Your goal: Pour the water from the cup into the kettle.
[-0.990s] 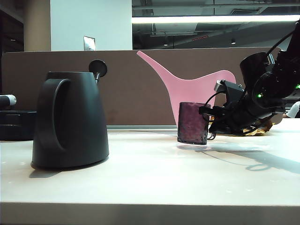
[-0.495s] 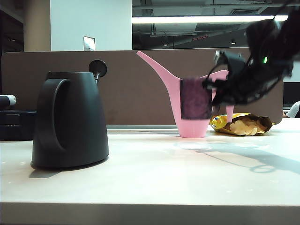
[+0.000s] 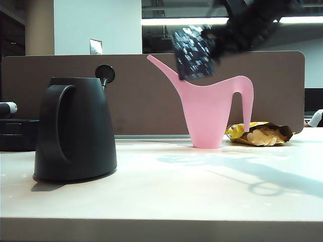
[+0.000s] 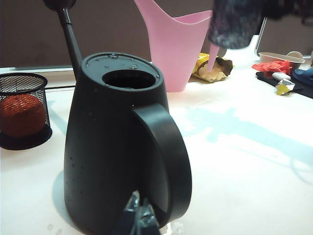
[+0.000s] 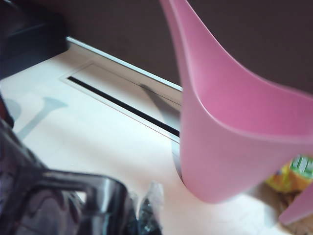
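Note:
The black kettle (image 3: 75, 131) stands on the left of the table, its round top opening (image 4: 130, 78) uncovered. The dark purple cup (image 3: 193, 52) hangs high in the air, slightly tilted, over the pink watering can's spout and well to the right of the kettle. My right gripper (image 3: 216, 36) is shut on the cup's handle side; its fingertips (image 5: 149, 210) show beside the translucent cup (image 5: 63, 205). The cup (image 4: 234, 22) also shows past the kettle (image 4: 122, 147). No water shows. My left gripper (image 4: 139, 220) sits low before the kettle's handle, jaws together and empty.
A tall pink watering can (image 3: 212, 111) stands behind the cup's path, with an open chip bag (image 3: 260, 133) to its right. A black mesh basket (image 4: 22, 110) holding an orange ball sits beside the kettle. Small items (image 4: 279, 68) lie at the far side.
My right gripper has lifted the cup off the table, carrying it high and leftward toward the kettle. The kettle and left arm have not moved.

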